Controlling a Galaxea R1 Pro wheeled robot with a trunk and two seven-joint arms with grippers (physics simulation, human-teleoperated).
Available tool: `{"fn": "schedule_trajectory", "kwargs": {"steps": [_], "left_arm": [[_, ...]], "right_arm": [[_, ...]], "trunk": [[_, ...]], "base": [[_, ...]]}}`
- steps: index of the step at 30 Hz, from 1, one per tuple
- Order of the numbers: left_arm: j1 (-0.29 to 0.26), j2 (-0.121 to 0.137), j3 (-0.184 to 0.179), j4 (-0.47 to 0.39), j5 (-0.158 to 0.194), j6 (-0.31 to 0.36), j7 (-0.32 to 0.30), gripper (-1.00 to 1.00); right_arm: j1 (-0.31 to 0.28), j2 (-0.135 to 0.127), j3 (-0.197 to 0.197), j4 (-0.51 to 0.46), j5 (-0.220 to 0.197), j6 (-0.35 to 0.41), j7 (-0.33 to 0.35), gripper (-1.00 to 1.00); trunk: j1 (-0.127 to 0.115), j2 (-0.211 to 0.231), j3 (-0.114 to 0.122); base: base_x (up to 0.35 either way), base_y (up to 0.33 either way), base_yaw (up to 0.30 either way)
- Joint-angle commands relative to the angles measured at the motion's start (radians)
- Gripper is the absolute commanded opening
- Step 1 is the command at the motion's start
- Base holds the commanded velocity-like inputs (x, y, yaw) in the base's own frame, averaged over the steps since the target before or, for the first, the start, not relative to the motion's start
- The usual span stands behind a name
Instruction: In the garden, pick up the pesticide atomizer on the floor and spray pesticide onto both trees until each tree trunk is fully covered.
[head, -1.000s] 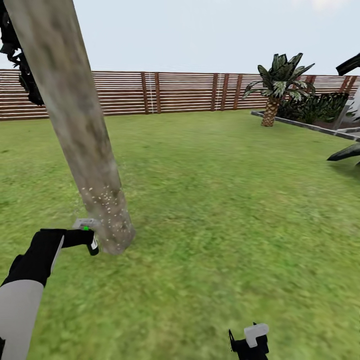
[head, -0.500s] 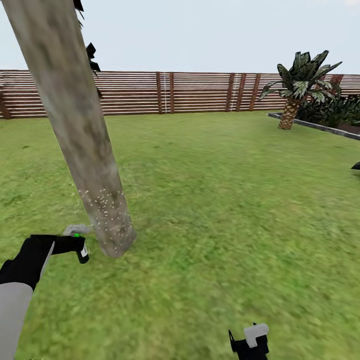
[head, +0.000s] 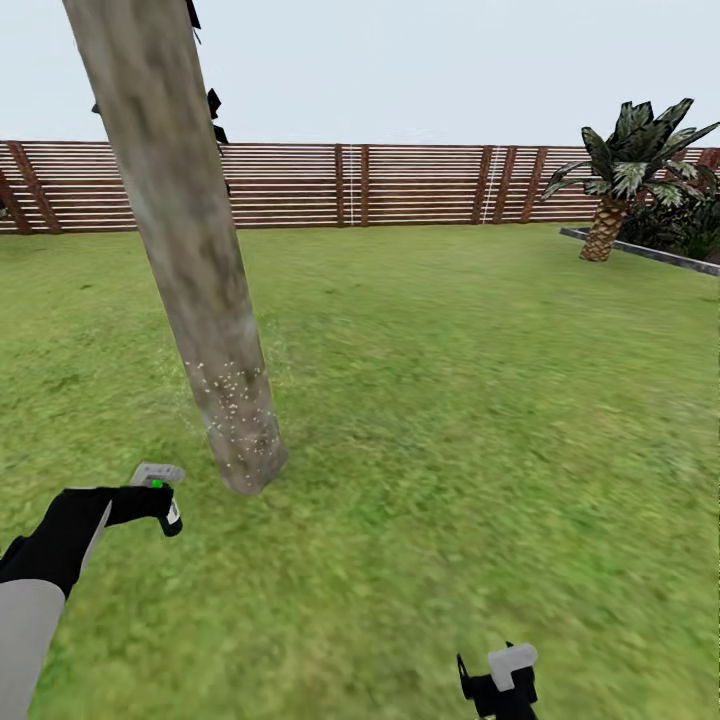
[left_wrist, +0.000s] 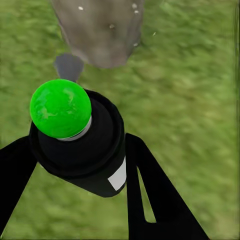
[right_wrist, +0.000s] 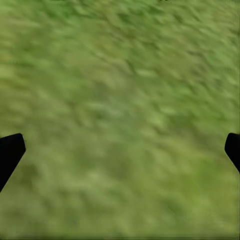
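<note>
head view: the left gripper (head: 158, 500) holds the pesticide atomizer (head: 165, 505) low over the lawn (head: 450, 400), near the foot of the tree trunk (head: 200, 270), whose lower part carries white pesticide (head: 235, 400) specks.

left wrist view: the jaws pinch the black atomizer with its green cap (left_wrist: 60, 108).

right wrist view: the right gripper (right_wrist: 120, 150) has jaws spread wide over grass.

Not seeing any readable text tbh, the atomizer (left_wrist: 80, 150) is showing a small white label (left_wrist: 118, 177) but it's blank.
</note>
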Motion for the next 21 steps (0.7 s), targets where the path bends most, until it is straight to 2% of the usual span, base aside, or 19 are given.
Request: {"fn": "schedule_trajectory", "kwargs": {"steps": [1,2,3,4,5,6,7,8,9,11,14,15,16,18,21], "left_arm": [[0.0,0.0,-0.001,0.001,-0.001,-0.033,-0.005,-1.0],[0.0,0.0,-0.002,0.002,-0.001,-0.056,-0.007,-1.0],[0.0,0.0,-0.008,0.018,-0.003,-0.103,-0.014,-1.0],[0.0,0.001,-0.022,0.031,-0.004,-0.117,-0.027,-1.0],[0.0,0.001,-0.044,0.039,-0.004,-0.124,-0.049,-1.0],[0.0,0.002,-0.089,0.046,-0.007,-0.14,-0.089,-1.0],[-0.001,0.002,-0.135,0.049,-0.008,-0.166,-0.13,-1.0],[-0.001,0.003,-0.199,0.051,-0.009,-0.196,-0.183,-1.0],[-0.002,0.002,-0.244,0.052,-0.009,-0.205,-0.219,-1.0],[-0.005,0.001,-0.312,0.052,-0.009,-0.212,-0.286,-1.0],[-0.006,0.002,-0.411,0.042,-0.01,-0.215,-0.395,-1.0],[-0.006,0.002,-0.441,0.041,-0.011,-0.217,-0.414,-1.0],[-0.005,0.002,-0.465,0.041,-0.012,-0.225,-0.424,-1.0],[-0.004,0.003,-0.49,0.04,-0.012,-0.249,-0.431,-1.0],[-0.002,0.001,-0.498,0.039,-0.011,-0.269,-0.434,-1.0]], "right_arm": [[0.0,0.0,0.001,-0.005,0.001,0.001,0.002,1.0],[0.0,0.0,0.001,-0.018,0.002,0.003,0.003,1.0],[0.0,0.0,0.004,-0.098,0.004,0.026,0.006,1.0],[0.0,0.0,0.006,-0.156,0.004,0.061,0.008,1.0],[0.0,0.001,0.008,-0.202,0.005,0.098,0.013,1.0],[0.0,0.001,0.011,-0.276,0.008,0.157,0.034,1.0],[0.0,0.001,0.013,-0.344,0.018,0.213,0.082,1.0],[-0.003,0.001,0.014,-0.422,0.04,0.28,0.182,1.0],[-0.01,0.0,0.013,-0.458,0.055,0.316,0.264,1.0],[-0.032,-0.004,0.013,-0.483,0.08,0.344,0.377,1.0],[-0.062,-0.006,0.013,-0.494,0.158,0.353,0.569,1.0],[-0.067,-0.005,0.013,-0.497,0.176,0.354,0.626,1.0],[-0.07,-0.005,0.013,-0.503,0.184,0.355,0.672,1.0],[-0.073,-0.004,0.012,-0.516,0.19,0.355,0.738,1.0],[-0.074,0.001,0.013,-0.529,0.191,0.355,0.768,1.0]], "trunk": [[0.0,0.0,0.0],[0.0,0.0,0.0],[0.0,0.0,0.0],[0.0,0.0,0.0],[0.0,0.0,0.0],[0.0,0.0,0.0],[0.0,0.0,0.0],[0.0,0.0,0.0],[0.0,0.0,0.0],[0.0,0.0,0.0],[0.0,0.0,0.0],[0.0,0.0,0.0],[0.0,0.0,0.0],[0.0,0.0,0.0],[0.0,0.0,0.0]], "base": [[-0.056,0.01,0.0],[-0.036,0.006,0.0],[-0.012,0.002,0.0],[-0.006,0.001,0.0],[-0.004,0.001,0.0],[-0.002,0.0,0.0],[-0.001,0.0,0.0],[0.0,0.0,0.0],[0.0,0.0,0.0],[0.0,0.0,0.0],[0.0,0.0,0.0],[0.0,0.0,0.0],[0.0,0.0,0.0],[0.0,0.0,0.0],[0.0,0.0,0.0]]}}
